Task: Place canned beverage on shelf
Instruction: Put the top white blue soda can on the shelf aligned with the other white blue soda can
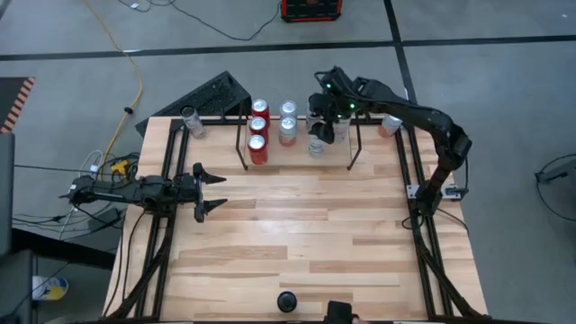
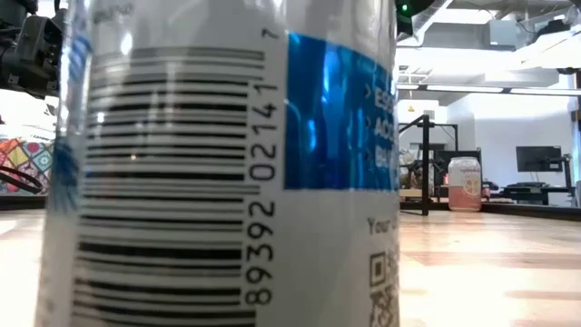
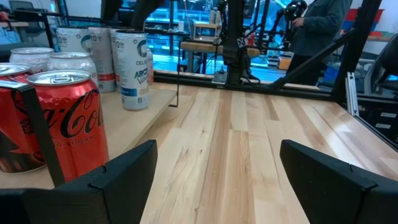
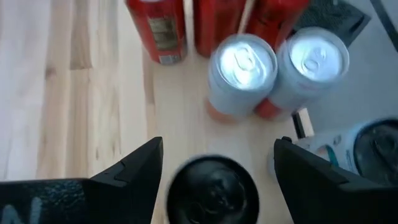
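— Three red cans [image 1: 258, 130] stand in the shelf [image 1: 297, 135] on the wooden table [image 1: 297, 225]?
— Yes. Right gripper [image 1: 326, 126] hovers there, fingers apart; left gripper [image 1: 209, 192] likewise apart. A person [image 3: 317, 25] stands beyond.

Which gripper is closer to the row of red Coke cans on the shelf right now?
Left. The left gripper sits open just in front of the red Coke cans, toward their left. The right gripper hovers open over the shelf's other end, beyond the silver cans.
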Controlling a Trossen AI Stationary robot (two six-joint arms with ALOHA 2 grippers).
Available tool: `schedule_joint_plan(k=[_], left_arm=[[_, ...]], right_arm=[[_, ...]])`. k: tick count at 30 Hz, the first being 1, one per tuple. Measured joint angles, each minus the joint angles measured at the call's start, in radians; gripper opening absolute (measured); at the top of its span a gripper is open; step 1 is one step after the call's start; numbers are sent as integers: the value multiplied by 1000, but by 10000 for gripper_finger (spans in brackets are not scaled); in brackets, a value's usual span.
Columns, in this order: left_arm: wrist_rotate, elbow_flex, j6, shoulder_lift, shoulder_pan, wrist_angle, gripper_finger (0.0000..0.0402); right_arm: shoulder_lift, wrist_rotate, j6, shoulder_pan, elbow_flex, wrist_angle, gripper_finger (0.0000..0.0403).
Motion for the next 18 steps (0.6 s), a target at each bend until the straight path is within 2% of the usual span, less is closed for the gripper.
schedule_joint_plan(k=[10, 15, 18], left_arm=[[0, 0, 0, 0, 0, 0, 327], [0, 0, 0, 0, 0, 0, 327], [0, 0, 0, 0, 0, 0, 327]], right_arm=[[-6, -24, 20, 32, 138, -151, 282], [-36, -79, 77, 108, 135, -325, 281], [-94, -82, 151, 189, 57, -355, 274]])
